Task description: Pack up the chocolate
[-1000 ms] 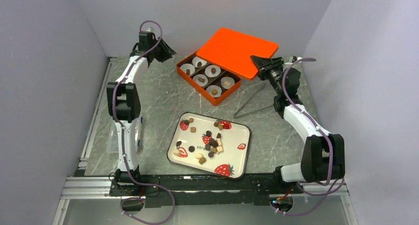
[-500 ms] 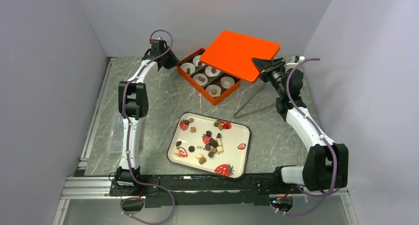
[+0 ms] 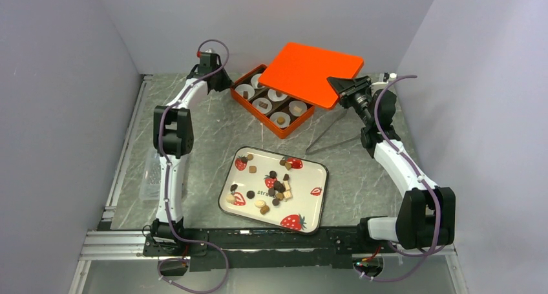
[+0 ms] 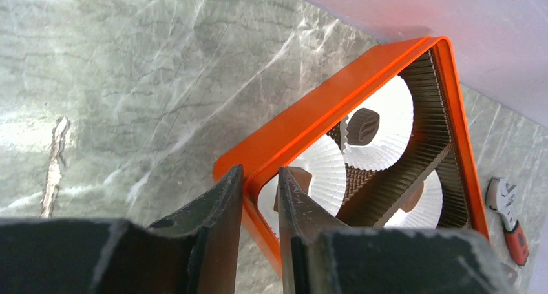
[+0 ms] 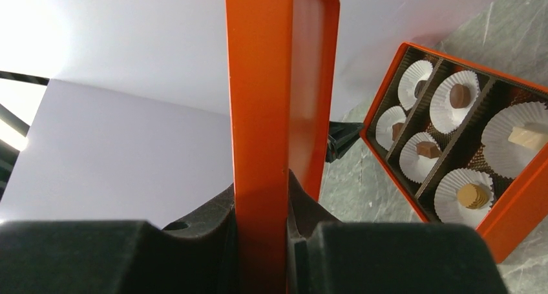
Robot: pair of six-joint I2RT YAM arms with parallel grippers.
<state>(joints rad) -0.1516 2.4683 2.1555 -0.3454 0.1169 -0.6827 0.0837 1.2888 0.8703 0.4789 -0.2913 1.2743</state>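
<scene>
Orange box [image 3: 272,104] and lid [image 3: 315,65]; white pleated cups [image 5: 455,99]; brown and cream chocolate [image 3: 278,185]; strawberry-printed white tray [image 3: 309,203]; grey marbled surface [image 3: 213,136].

Both arms have white link shells with chunky black joint housings, left arm [image 3: 169,132] at frame left, right arm [image 3: 413,190] at lower right. Purple cables loop along each arm. The fingers [image 4: 213,236] are matte black, angular wedges. Black bases sit on a rail [image 3: 271,242] along the bottom.
</scene>
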